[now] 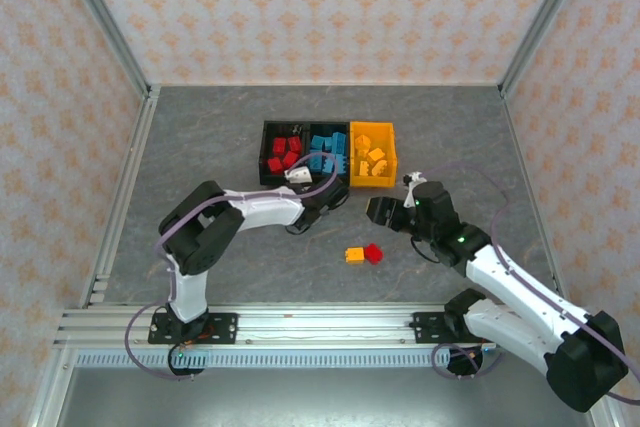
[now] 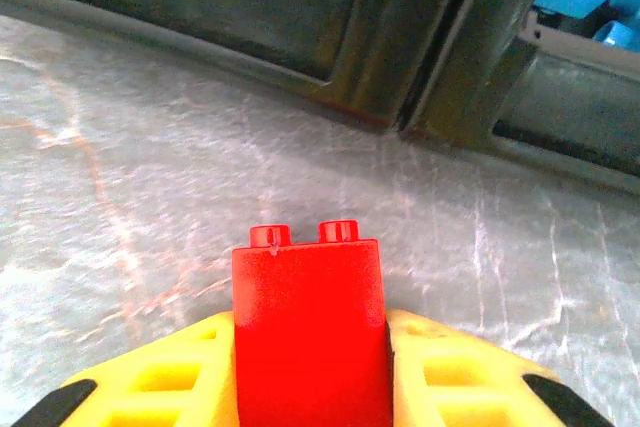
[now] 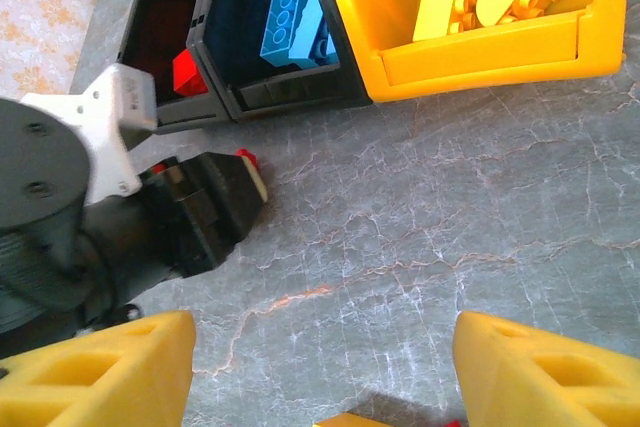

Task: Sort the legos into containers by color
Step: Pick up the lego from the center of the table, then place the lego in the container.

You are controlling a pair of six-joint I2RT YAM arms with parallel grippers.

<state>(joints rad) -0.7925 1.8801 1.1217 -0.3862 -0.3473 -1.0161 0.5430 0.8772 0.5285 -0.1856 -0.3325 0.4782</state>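
Observation:
My left gripper (image 2: 310, 347) is shut on a red lego (image 2: 308, 322), studs forward, low over the table just in front of the containers (image 2: 420, 57). From above, that gripper (image 1: 336, 194) sits before the black bin of blue legos (image 1: 328, 152). To its left is the black bin of red legos (image 1: 283, 153), to its right the orange-yellow bin (image 1: 372, 155) with yellow legos. My right gripper (image 1: 380, 212) is open with nothing between its fingers (image 3: 545, 367). It hovers over bare table, right of the left gripper (image 3: 205, 202).
An orange lego (image 1: 354, 255) and a red lego (image 1: 373, 253) lie side by side on the grey table, nearer than both grippers. The orange one's edge (image 3: 350, 420) peeks in at the bottom of the right wrist view. Patterned walls and metal rails enclose the table.

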